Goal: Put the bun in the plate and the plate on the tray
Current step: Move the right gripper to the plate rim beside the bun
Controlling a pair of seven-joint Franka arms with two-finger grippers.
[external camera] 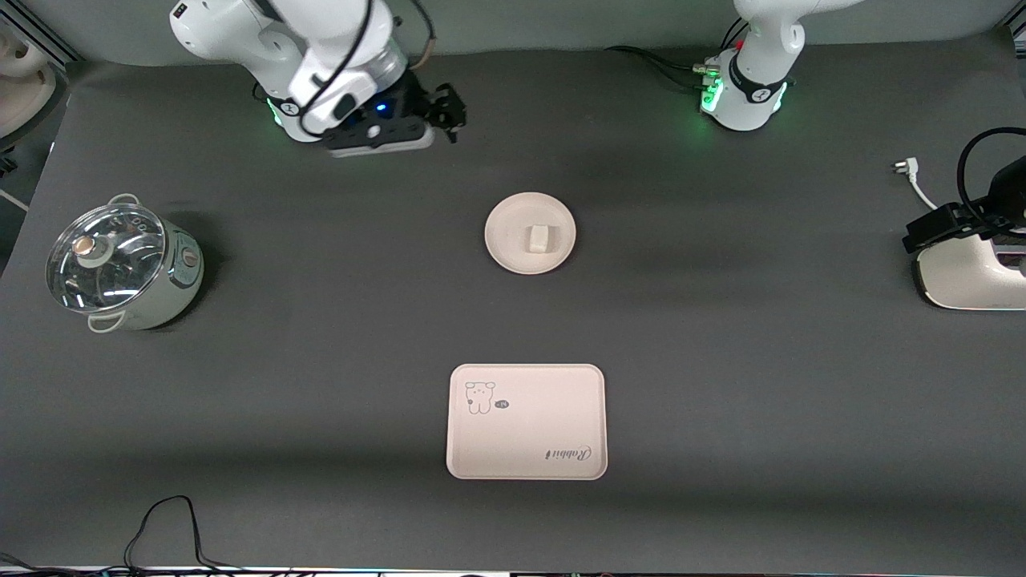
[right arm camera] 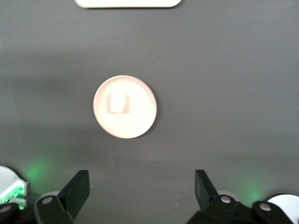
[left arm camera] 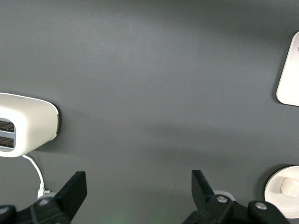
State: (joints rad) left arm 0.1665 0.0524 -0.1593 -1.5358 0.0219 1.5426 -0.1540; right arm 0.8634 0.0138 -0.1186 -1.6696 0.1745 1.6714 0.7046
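The off-white bun [external camera: 538, 238] lies in the round cream plate [external camera: 498, 240] at the table's middle. The pink tray [external camera: 529, 425] with the "Rabbit" print lies bare, nearer to the front camera than the plate. My right gripper [external camera: 450, 116] hangs open near its own base, and its wrist view looks down on the plate [right arm camera: 140, 123], the bun [right arm camera: 117, 103] and the tray's edge [right arm camera: 126, 3]. My left gripper [left arm camera: 139, 184] is open and holds nothing. Its dark hand [external camera: 962, 220] hangs over the toaster. Its wrist view catches the plate [left arm camera: 273, 189], the bun [left arm camera: 289, 186] and a tray corner [left arm camera: 289, 70].
A white toaster [external camera: 974, 276] stands at the left arm's end, its plug [external camera: 902, 167] lying loose on the mat. A pot with a glass lid [external camera: 120, 264] stands at the right arm's end. Black cables [external camera: 168, 529] lie along the table's front edge.
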